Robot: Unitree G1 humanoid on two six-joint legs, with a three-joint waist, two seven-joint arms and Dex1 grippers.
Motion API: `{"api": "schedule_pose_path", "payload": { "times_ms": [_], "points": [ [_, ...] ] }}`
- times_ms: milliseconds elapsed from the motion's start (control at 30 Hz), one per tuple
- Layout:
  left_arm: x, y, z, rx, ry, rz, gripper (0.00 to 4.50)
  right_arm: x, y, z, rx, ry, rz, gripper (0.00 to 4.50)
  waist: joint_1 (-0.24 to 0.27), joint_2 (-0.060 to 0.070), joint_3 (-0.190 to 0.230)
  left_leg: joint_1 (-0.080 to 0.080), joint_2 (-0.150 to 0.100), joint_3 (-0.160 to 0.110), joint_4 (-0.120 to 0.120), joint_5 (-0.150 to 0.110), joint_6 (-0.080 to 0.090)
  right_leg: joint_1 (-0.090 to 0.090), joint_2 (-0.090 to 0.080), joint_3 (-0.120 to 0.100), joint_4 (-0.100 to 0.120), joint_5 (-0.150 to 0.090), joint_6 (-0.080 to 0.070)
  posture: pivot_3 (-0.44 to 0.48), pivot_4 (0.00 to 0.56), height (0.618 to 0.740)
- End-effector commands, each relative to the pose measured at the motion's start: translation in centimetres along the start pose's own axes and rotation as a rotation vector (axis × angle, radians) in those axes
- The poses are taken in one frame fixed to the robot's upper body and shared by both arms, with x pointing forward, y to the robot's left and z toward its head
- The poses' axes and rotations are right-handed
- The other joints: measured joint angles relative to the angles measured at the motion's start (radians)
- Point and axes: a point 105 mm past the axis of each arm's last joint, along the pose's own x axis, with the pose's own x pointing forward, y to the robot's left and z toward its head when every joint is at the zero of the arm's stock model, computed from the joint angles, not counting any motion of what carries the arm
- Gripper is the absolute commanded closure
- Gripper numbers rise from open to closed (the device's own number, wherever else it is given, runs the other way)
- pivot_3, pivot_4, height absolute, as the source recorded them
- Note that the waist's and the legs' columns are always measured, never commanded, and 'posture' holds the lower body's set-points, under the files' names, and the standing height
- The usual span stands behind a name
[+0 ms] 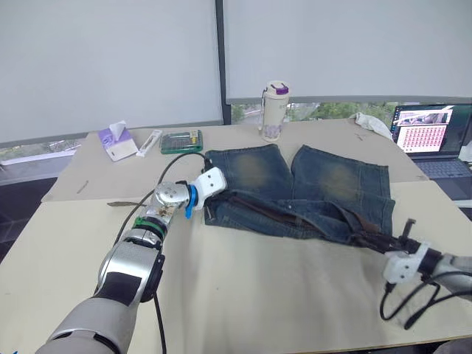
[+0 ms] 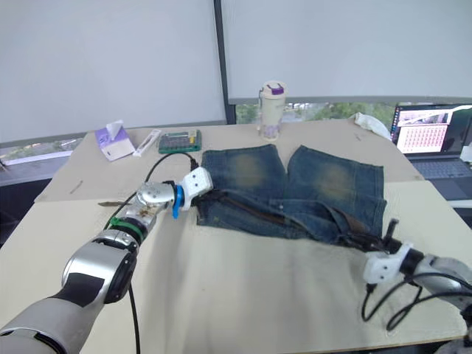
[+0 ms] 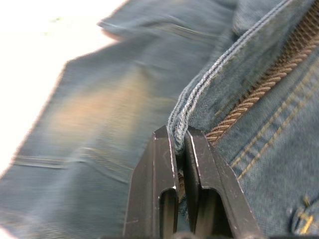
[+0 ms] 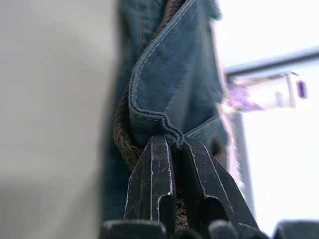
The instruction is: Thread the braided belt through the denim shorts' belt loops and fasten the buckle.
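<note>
The faded blue denim shorts [image 1: 295, 177] lie flat on the table, waistband toward me. The brown braided belt [image 1: 265, 210] runs along the waistband. My left gripper [image 1: 207, 212] is at the waistband's left end. In the left wrist view it [image 3: 180, 132] is shut on the stitched denim edge, with the belt [image 3: 259, 92] lying just beside it. At the right end, my right gripper [image 1: 383, 242] is shut on a folded denim edge [image 4: 172, 137], and the belt [image 4: 124, 144] curves behind that fold. The buckle is hidden, and I cannot pick out the belt loops.
Along the back of the table stand a white bottle [image 1: 275, 110], a tissue pack [image 1: 118, 140], a green case [image 1: 181, 141], a white cloth [image 1: 372, 124] and an open laptop [image 1: 431, 136]. Black cables [image 1: 413, 299] loop under my right arm near the front edge.
</note>
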Motion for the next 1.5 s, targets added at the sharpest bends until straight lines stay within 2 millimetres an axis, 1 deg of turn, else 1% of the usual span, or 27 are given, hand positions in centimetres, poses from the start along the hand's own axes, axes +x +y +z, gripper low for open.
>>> {"api": "schedule_pose_path", "payload": {
  "times_ms": [33, 133, 200, 233, 300, 400, 500, 567, 633, 667, 733, 800, 867, 967, 1000, 1033, 1067, 1100, 1133, 1200, 1267, 1300, 1400, 1467, 1500],
  "points": [
    [-0.9, 2.0, 2.3, -0.009, -0.121, 0.05, 4.49, -0.1, -1.3, 0.3, 0.013, -0.025, -0.053, 4.5, 0.003, 0.001, -0.001, 0.0, 0.001, 0.0, 0.0, 0.0, 0.0, 0.0, 0.0, 0.0, 0.0, 0.0, 0.0, 0.0, 0.15, 0.74],
    [-2.0, 0.9, 2.9, -0.088, -0.222, -0.092, 4.49, -1.1, -1.3, 1.4, 0.017, -0.085, -0.047, 4.5, 0.007, 0.005, -0.003, -0.001, 0.001, 0.0, 0.0, 0.0, 0.001, 0.0, 0.0, 0.0, -0.001, 0.0, 0.0, 0.0, 0.15, 0.74],
    [-3.3, -0.8, 2.7, -0.16, -0.269, -0.269, 4.49, -2.5, -0.8, 2.6, 0.011, -0.147, -0.021, 4.5, 0.008, 0.007, -0.004, -0.002, -0.001, 0.0, 0.001, 0.0, 0.001, 0.0, -0.001, 0.0, -0.001, 0.0, 0.0, 0.0, 0.15, 0.74],
    [-4.4, -2.1, 1.9, -0.179, -0.261, -0.381, 4.49, -3.5, -0.2, 3.4, 0.005, -0.183, 0.013, 4.5, 0.006, 0.008, -0.004, -0.002, -0.002, 0.0, 0.001, -0.001, 0.001, 0.0, -0.001, 0.0, -0.001, 0.0, 0.0, 0.0, 0.15, 0.74],
    [-6.0, -4.1, 0.7, -0.2, -0.226, -0.508, 4.49, -5.0, 1.0, 4.2, 0.013, -0.22, 0.066, 4.5, -0.004, 0.009, -0.005, -0.001, -0.002, 0.0, 0.001, -0.001, 0.002, 0.0, 0.0, 0.0, 0.0, -0.001, 0.001, 0.0, 0.15, 0.74],
    [-7.8, -6.6, -1.2, -0.213, -0.122, -0.619, 4.49, -6.3, 3.0, 4.8, 0.039, -0.237, 0.153, 4.5, -0.021, 0.007, -0.005, 0.003, -0.001, -0.001, 0.0, -0.002, 0.004, 0.001, 0.002, 0.003, 0.002, -0.002, 0.002, 0.0, 0.15, 0.74],
    [-9.5, -9.0, -3.3, -0.215, -0.009, -0.72, 4.49, -7.2, 4.9, 5.1, 0.071, -0.233, 0.237, 4.5, -0.022, 0.006, -0.004, 0.005, 0.001, -0.003, 0.001, -0.002, 0.004, 0.001, 0.004, 0.006, 0.005, -0.002, 0.002, 0.0, 0.15, 0.74],
    [-10.0, -10.3, -4.6, -0.186, 0.047, -0.766, 4.49, -8.0, 6.0, 5.0, 0.084, -0.217, 0.303, 4.5, -0.02, 0.006, -0.004, 0.006, 0.0, -0.003, 0.001, -0.002, 0.004, 0.001, 0.003, 0.007, 0.006, -0.002, 0.002, 0.0, 0.15, 0.74],
    [-9.8, -10.9, -5.1, -0.187, 0.06, -0.783, 4.49, -8.4, 6.3, 4.7, 0.079, -0.2, 0.336, 4.5, -0.013, 0.006, -0.004, 0.006, -0.001, -0.002, 0.001, -0.002, 0.004, 0.001, 0.003, 0.007, 0.006, -0.003, 0.002, 0.0, 0.15, 0.74],
    [-9.7, -11.0, -5.1, -0.2, 0.059, -0.784, 3.7, -8.5, 6.2, 4.6, 0.076, -0.193, 0.341, 4.5, -0.011, 0.006, -0.004, 0.006, -0.002, -0.002, 0.001, -0.002, 0.004, 0.001, 0.002, 0.008, 0.006, -0.003, 0.002, 0.0, 0.15, 0.74],
    [-9.5, -10.9, -5.0, -0.224, 0.061, -0.781, 3.08, -9.1, 5.5, 4.2, 0.068, -0.169, 0.33, 3.56, -0.009, 0.005, -0.004, 0.006, -0.003, -0.001, 0.002, -0.002, 0.004, 0.001, 0.001, 0.008, 0.006, -0.003, 0.002, 0.0, 0.15, 0.74],
    [-9.6, -10.6, -5.1, -0.223, 0.072, -0.776, 2.41, -10.2, 5.1, 4.0, 0.067, -0.151, 0.332, 2.92, -0.003, 0.005, -0.003, 0.006, -0.005, 0.0, 0.002, -0.002, 0.004, 0.001, -0.001, 0.008, 0.006, -0.004, 0.003, 0.0, 0.15, 0.74],
    [-9.6, -10.5, -5.1, -0.222, 0.075, -0.775, 1.73, -10.5, 5.1, 4.0, 0.067, -0.147, 0.336, 2.23, -0.003, 0.004, -0.003, 0.006, -0.005, 0.002, 0.002, -0.002, 0.004, 0.002, 0.0, 0.008, 0.007, -0.004, 0.002, 0.0, 0.15, 0.74],
    [-10.1, -9.6, -4.4, -0.283, 0.053, -0.757, 0.74, -12.4, 4.1, 3.5, 0.073, -0.08, 0.314, 1.19, -0.003, 0.003, -0.003, 0.006, -0.004, 0.003, 0.002, -0.003, 0.004, 0.002, 0.0, 0.008, 0.007, -0.005, 0.002, 0.0, 0.15, 0.74],
    [-10.3, -9.4, -3.9, -0.298, 0.037, -0.752, 0.4, -12.6, 3.4, 3.6, 0.077, -0.077, 0.273, 0.83, -0.005, 0.003, -0.003, 0.006, -0.004, 0.003, 0.002, -0.003, 0.005, 0.002, 0.0, 0.008, 0.008, -0.006, 0.003, 0.0, 0.15, 0.74],
    [-10.5, -9.2, -3.6, -0.306, 0.023, -0.748, 0.06, -12.2, 2.2, 4.2, 0.079, -0.111, 0.202, 0.49, -0.008, 0.003, -0.003, 0.006, -0.005, 0.003, 0.002, -0.003, 0.005, 0.002, 0.0, 0.009, 0.009, -0.006, 0.003, 0.0, 0.15, 0.74],
    [-10.8, -8.8, -2.8, -0.322, -0.006, -0.743, 0.0, -11.3, 0.6, 5.3, 0.08, -0.173, 0.114, 0.14, -0.012, 0.003, -0.003, 0.006, -0.005, 0.003, 0.002, -0.003, 0.005, 0.002, 0.0, 0.009, 0.009, -0.007, 0.003, 0.0, 0.15, 0.74],
    [-11.2, -8.6, -2.0, -0.343, -0.037, -0.745, 0.0, -10.4, -0.7, 6.4, 0.096, -0.224, 0.051, 0.03, -0.02, 0.003, -0.003, 0.006, -0.004, 0.002, 0.002, -0.003, 0.006, 0.002, 0.0, 0.009, 0.009, -0.007, 0.003, 0.0, 0.15, 0.74],
    [-11.5, -8.6, -1.1, -0.37, -0.068, -0.755, 0.0, -9.8, -1.3, 7.4, 0.125, -0.264, 0.023, 0.03, -0.024, 0.002, -0.003, 0.003, -0.003, 0.0, 0.001, -0.004, 0.007, 0.001, 0.0, 0.011, 0.011, -0.008, 0.003, 0.0, 0.15, 0.74],
    [-12.1, -8.9, 0.3, -0.396, -0.111, -0.786, 0.0, -9.0, -1.3, 8.3, 0.192, -0.277, 0.04, 0.03, -0.026, 0.003, -0.003, 0.003, 0.001, -0.002, 0.001, -0.006, 0.009, 0.003, 0.001, 0.012, 0.013, -0.009, 0.004, 0.0, 0.15, 0.74],
    [-12.4, -9.1, 1.6, -0.415, -0.167, -0.8, 0.0, -7.6, -1.0, 7.5, 0.35, -0.168, 0.033, 0.03, -0.019, 0.004, -0.004, 0.004, 0.002, -0.003, 0.002, -0.006, 0.01, 0.003, 0.002, 0.011, 0.013, -0.011, 0.006, 0.0, 0.15, 0.74],
    [-12.3, -9.0, 2.0, -0.414, -0.19, -0.792, 0.0, -6.9, -1.1, 7.0, 0.433, -0.118, 0.017, 0.03, -0.016, 0.004, -0.004, 0.005, 0.002, -0.004, 0.002, -0.006, 0.01, 0.003, 0.002, 0.011, 0.013, -0.011, 0.006, 0.0, 0.15, 0.74],
    [-11.4, -8.2, 2.6, -0.4, -0.232, -0.715, 0.0, -5.3, -2.6, 5.3, 0.682, 0.002, -0.059, 0.03, 0.005, 0.005, -0.004, 0.005, 0.001, -0.006, 0.007, -0.006, 0.01, 0.002, 0.0, 0.01, 0.013, -0.01, 0.005, 0.0, 0.15, 0.74],
    [-10.4, -7.5, 2.8, -0.355, -0.23, -0.635, 0.0, -4.1, -3.0, 4.6, 0.826, 0.049, -0.031, 0.03, 0.014, 0.005, -0.004, 0.003, 0.001, -0.006, 0.01, -0.006, 0.01, 0.002, 0.0, 0.009, 0.013, -0.009, 0.004, 0.0, 0.15, 0.74],
    [-9.9, -7.0, 3.1, -0.331, -0.233, -0.597, 0.0, -3.4, -2.7, 4.8, 0.935, 0.058, 0.021, 0.03, 0.019, 0.004, -0.004, 0.003, 0.001, -0.006, 0.012, -0.007, 0.011, 0.003, 0.0, 0.009, 0.012, -0.009, 0.004, 0.0, 0.15, 0.74]
  ]
}}
